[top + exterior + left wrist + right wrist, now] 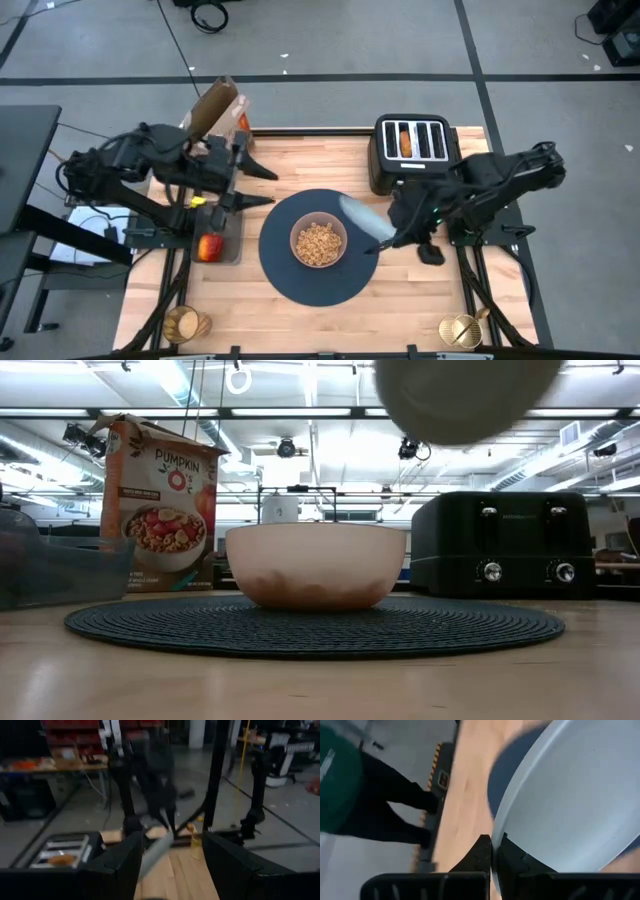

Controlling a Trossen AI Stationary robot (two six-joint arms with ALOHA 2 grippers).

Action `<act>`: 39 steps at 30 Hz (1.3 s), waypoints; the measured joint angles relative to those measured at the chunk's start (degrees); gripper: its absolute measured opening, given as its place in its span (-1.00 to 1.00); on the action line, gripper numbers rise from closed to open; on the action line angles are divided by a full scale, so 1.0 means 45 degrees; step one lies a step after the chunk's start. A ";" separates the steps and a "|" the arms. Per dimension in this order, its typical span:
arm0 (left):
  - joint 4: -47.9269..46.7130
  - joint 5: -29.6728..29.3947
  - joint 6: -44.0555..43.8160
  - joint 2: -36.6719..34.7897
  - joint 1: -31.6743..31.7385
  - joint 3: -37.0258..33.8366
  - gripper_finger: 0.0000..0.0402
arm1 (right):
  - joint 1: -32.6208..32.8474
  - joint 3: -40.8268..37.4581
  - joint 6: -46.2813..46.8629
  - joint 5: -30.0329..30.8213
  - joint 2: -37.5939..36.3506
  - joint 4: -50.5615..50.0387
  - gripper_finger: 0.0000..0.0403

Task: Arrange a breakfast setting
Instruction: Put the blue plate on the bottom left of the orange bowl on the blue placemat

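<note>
My right gripper is pressed together on the rim of the pale blue-grey plate, holding it tilted on edge in the air over the navy placemat, on the side of the mat nearest the black toaster. In my right wrist view the two fingers meet on the plate's edge, with the plate's pale face filling the space beyond them. The translucent pink bowl sits at the middle of the placemat with cereal in it. My left gripper hangs with its fingers spread and nothing between them, just off the placemat on the side away from the toaster. The red apple lies beside the placemat on that same side, and the cereal box stands farther back from it. A bagel half rests in one toaster slot.
</note>
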 joint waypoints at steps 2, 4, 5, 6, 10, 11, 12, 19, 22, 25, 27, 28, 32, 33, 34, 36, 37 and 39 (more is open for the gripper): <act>0.0484 0.0669 -0.0303 0.0378 0.0066 0.0041 0.17 | -0.0121 0.0555 -0.1685 0.0093 0.0008 0.0236 -0.94; 0.0518 0.1366 -0.0610 0.0716 0.0165 0.0024 0.27 | -0.0354 0.0727 -0.2995 0.0004 0.0005 0.0672 -0.94; 0.0825 0.1786 -0.0730 0.0980 0.0249 0.0025 0.32 | -0.0453 0.0727 -0.3656 -0.0126 0.0004 0.0989 -0.94; 0.1133 0.2138 -0.0755 0.1240 0.0361 0.0032 0.37 | -0.0540 0.0727 -0.4303 -0.0310 0.0020 0.1308 -0.94; 0.1694 0.3469 -0.1187 0.2254 0.0963 0.0028 0.51 | -0.0943 0.0742 -0.6355 -0.1421 0.0329 0.1899 -0.94; 0.1618 0.4032 -0.1343 0.2473 0.1147 0.0027 0.52 | -0.1061 0.0737 -0.6771 -0.1698 0.0478 0.1891 -0.94; 0.1585 0.4565 -0.1530 0.2744 0.1296 0.0024 0.53 | -0.1166 0.0732 -0.7181 -0.1916 0.0590 0.1877 -0.94; 0.1667 0.6845 -0.1267 0.4049 0.1880 0.0015 0.47 | -0.1527 0.0732 -0.7981 -0.2955 0.1129 0.2149 -0.93; 0.1814 0.6930 -0.0631 0.4229 0.1709 0.0019 0.43 | -0.1754 0.0732 -0.7261 -0.2961 0.1155 0.2454 -0.93; 0.1802 0.6805 -0.0400 0.4359 0.1676 0.0029 0.39 | -0.1970 0.0732 -0.6354 -0.2981 0.1164 0.3169 -0.93; 0.1633 0.6388 -0.0357 0.4387 0.1690 0.0029 0.36 | -0.2052 0.0732 -0.6047 -0.3229 0.1161 0.3635 -0.93; 0.1588 0.6164 -0.0355 0.4387 0.1709 0.0029 0.33 | -0.2078 0.0732 -0.5974 -0.3333 0.1155 0.3789 -0.93; 0.1352 0.5837 -0.0353 0.4359 0.1880 0.0029 0.14 | -0.2096 0.0727 -0.5991 -0.3432 0.1162 0.3860 -0.93; 0.1284 0.5827 -0.0342 0.4363 0.1880 0.0029 0.06 | -0.2104 0.0727 -0.5988 -0.3363 0.1169 0.3864 -0.93; 0.1175 0.5814 -0.0305 0.4363 0.1880 0.0029 -0.03 | -0.2138 0.0727 -0.6002 -0.3290 0.1178 0.3874 -0.93; 0.0910 0.5794 -0.0012 0.4362 0.1885 0.0029 -0.24 | -0.2189 0.0722 -0.6003 -0.3300 0.1179 0.3901 -0.93; 0.0795 0.5817 0.0169 0.4358 0.1885 0.0029 -0.35 | -0.2236 0.0720 -0.6015 -0.3284 0.1179 0.3883 -0.93; 0.0580 0.5944 0.0389 0.4353 0.1877 0.0029 -0.57 | -0.2295 0.0713 -0.6029 -0.3236 0.1179 0.3860 -0.92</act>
